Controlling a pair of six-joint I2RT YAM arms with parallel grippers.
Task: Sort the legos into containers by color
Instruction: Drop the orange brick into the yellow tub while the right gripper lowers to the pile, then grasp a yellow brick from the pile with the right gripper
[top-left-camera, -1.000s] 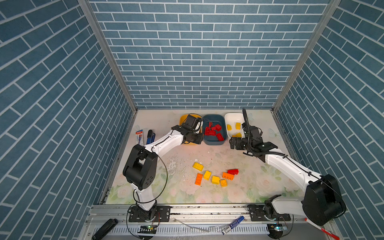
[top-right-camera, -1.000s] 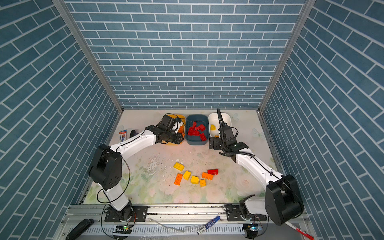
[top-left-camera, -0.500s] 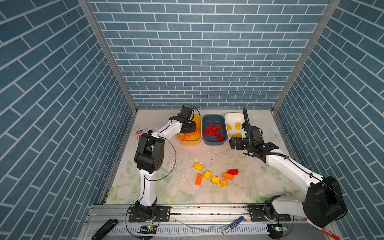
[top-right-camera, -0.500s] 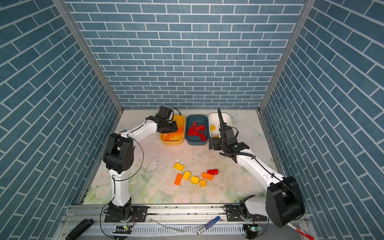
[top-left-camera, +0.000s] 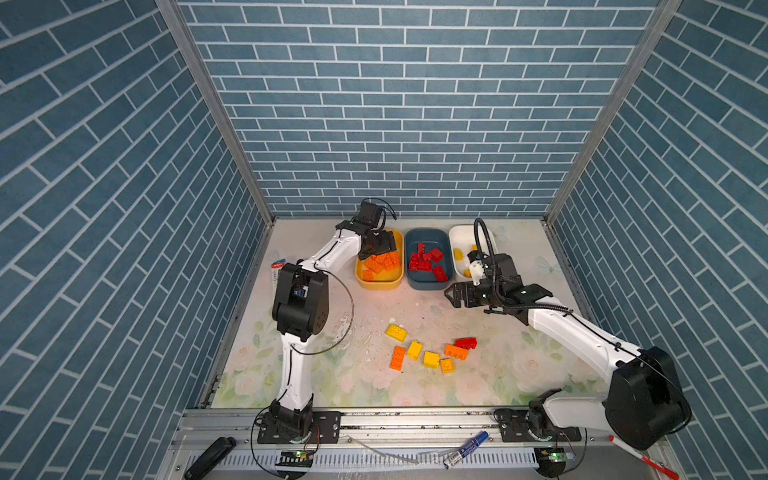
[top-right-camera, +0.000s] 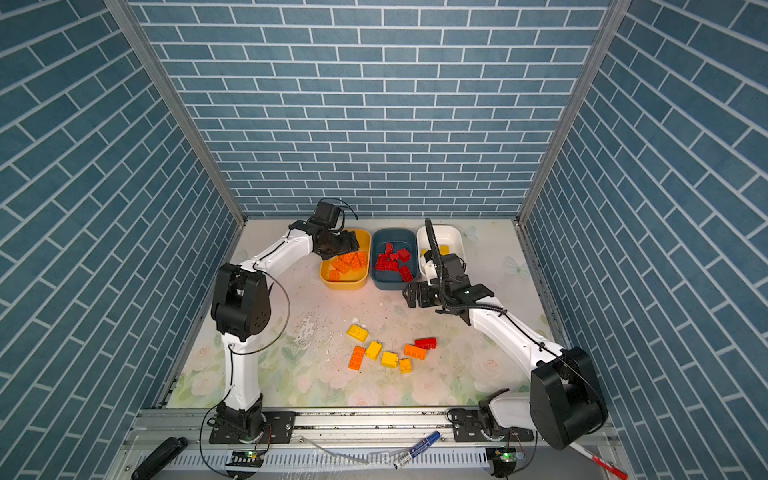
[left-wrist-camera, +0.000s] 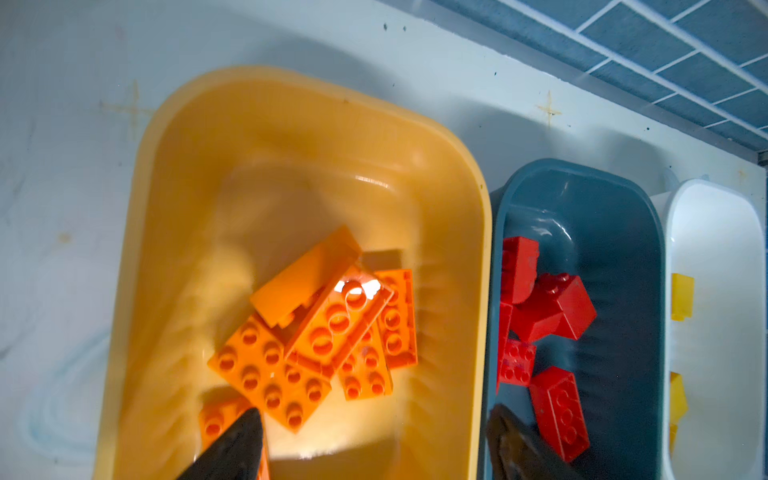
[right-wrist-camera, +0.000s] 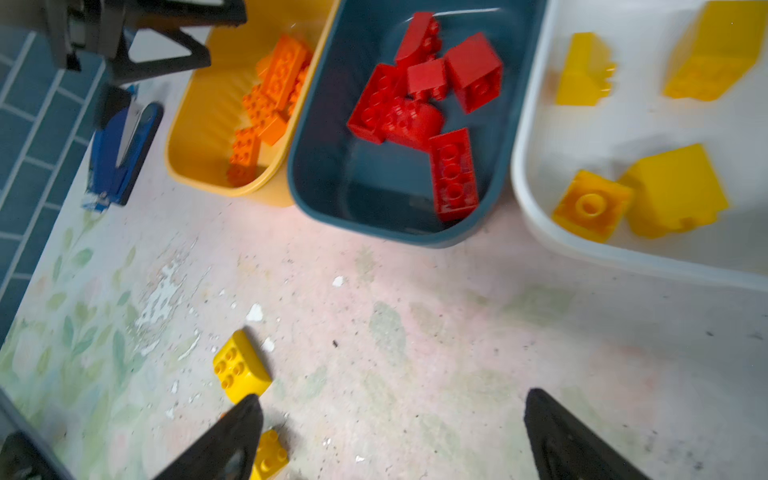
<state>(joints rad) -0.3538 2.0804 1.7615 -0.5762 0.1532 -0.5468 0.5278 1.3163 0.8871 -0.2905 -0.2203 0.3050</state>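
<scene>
Three containers stand in a row at the back: a yellow tub (top-left-camera: 379, 283) with orange legos (left-wrist-camera: 270, 365), a teal tub (top-left-camera: 428, 286) with red legos (right-wrist-camera: 415, 108), and a white tub (top-left-camera: 457, 237) with yellow legos (right-wrist-camera: 673, 195). My left gripper (top-left-camera: 380, 246) hangs open over the yellow tub (left-wrist-camera: 187, 166), nothing between its fingers; an orange brick (left-wrist-camera: 307, 276) lies tilted on the pile. My right gripper (top-left-camera: 451, 296) is open and empty above bare table in front of the teal tub. Several loose legos lie mid-table: yellow (top-left-camera: 395, 332), orange (top-left-camera: 397, 358), red (top-left-camera: 466, 343).
A blue stapler (right-wrist-camera: 120, 153) lies left of the yellow tub, behind the left arm. A blue marker (top-left-camera: 465, 448), a red pen (top-left-camera: 642, 457) and a black object (top-left-camera: 210, 457) lie on the front rail. Brick-pattern walls close in three sides.
My left gripper swung across over the yellow tub and opened, and an orange brick now rests on the pile. The right arm has barely moved.
</scene>
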